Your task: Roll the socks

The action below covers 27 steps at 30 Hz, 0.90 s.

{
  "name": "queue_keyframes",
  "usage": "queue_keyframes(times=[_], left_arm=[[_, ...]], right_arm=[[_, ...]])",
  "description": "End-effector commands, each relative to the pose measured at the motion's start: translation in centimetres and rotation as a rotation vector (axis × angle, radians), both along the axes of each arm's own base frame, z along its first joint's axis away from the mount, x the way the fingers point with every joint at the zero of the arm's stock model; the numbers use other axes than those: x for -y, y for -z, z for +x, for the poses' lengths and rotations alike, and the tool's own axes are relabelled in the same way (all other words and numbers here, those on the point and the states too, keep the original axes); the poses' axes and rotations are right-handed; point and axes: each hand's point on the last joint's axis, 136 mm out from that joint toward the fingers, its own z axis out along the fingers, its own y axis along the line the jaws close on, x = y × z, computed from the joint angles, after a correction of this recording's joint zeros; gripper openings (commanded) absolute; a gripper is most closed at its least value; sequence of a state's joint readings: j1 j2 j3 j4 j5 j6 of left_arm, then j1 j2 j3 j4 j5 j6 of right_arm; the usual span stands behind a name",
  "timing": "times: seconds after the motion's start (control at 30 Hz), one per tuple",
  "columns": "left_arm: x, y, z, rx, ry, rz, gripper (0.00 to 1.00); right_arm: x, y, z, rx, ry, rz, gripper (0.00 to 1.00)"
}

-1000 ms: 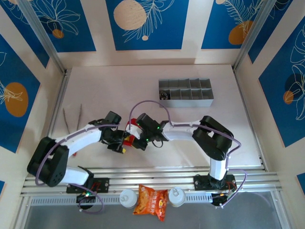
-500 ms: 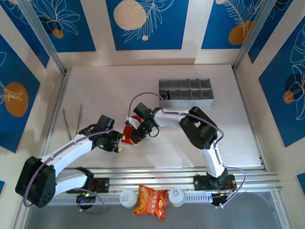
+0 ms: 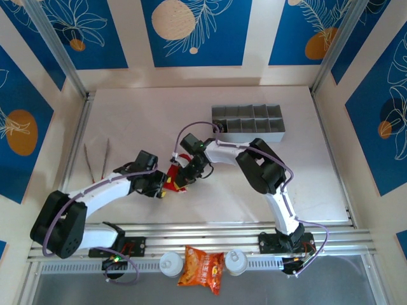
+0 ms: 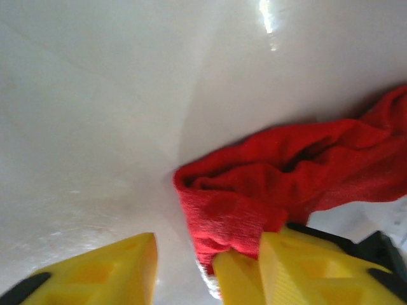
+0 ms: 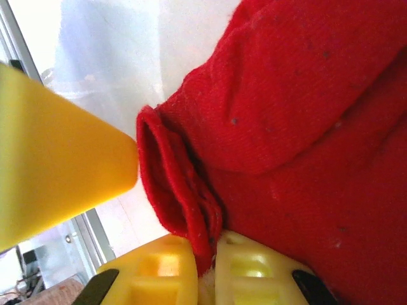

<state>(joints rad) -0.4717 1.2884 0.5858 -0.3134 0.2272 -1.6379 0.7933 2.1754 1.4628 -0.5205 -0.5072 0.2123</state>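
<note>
Red sock (image 3: pixel 172 182) noted bunched on the tabletop (image 3: pixel 127 114), left of the middle and nearer the near edge than the far one. Both arms are bent in over it, one from each side.

Right gripper (image 3: pixel 184 176): closed on the sock. In the right wrist view a folded rim of the red fabric is pinched between the two yellow fingers (image 5: pixel 152 273). The rest of the sock is spread upward and to the right of the pinch. A blunt yellow fingertip of the other arm is seen just beside the fold; whether it touches cannot be told.

Left gripper (image 3: pixel 159 190): jaws parted, nothing clamped between them. In the left wrist view bare tabletop is seen between the fingers. The rumpled end of the sock lies against the inner side of one finger, while the other finger is kept clear of the fabric.

A striped sock could not be made out.

Elsewhere: a grey compartment tray (image 3: pixel 248 136) is set toward the far right of the tabletop, well apart from the sock. Thin tongs (image 3: pixel 89 162) are laid near the left edge. An orange snack bag (image 3: pixel 201 267) is seen off the tabletop, beyond the near edge, between the arm bases.
</note>
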Motion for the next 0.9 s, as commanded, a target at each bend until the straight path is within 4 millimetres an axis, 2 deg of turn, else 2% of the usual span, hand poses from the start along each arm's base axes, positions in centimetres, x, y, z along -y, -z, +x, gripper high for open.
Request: queue_keyframes(times=[0.0,0.17,0.27,0.47,0.7,0.87], left_arm=[[-0.3,-1.4,1.7,0.106,0.012,0.021,0.5],[0.0,-1.0,1.6,0.144,0.044,0.011,0.42],[-0.1,-0.6,1.2,0.144,0.051,0.015,0.4],[0.3,-0.4,1.8,0.167,0.069,0.012,0.34],[0.6,1.7,1.1,0.074,0.12,0.055,0.32],[-0.5,3.1,-0.5,-0.078,0.145,0.15,0.34]], right_arm=[[0.7,1.2,-0.4,-0.094,0.026,-0.059,0.0],[0.8,1.5,0.0,-0.136,0.063,-0.066,0.0],[0.8,1.4,0.2,-0.156,0.073,-0.057,0.0],[1.0,1.7,0.2,-0.183,0.085,-0.064,0.0],[1.0,1.8,0.4,-0.182,0.091,-0.065,0.0],[0.9,1.8,0.4,-0.168,0.087,-0.066,0.0]])
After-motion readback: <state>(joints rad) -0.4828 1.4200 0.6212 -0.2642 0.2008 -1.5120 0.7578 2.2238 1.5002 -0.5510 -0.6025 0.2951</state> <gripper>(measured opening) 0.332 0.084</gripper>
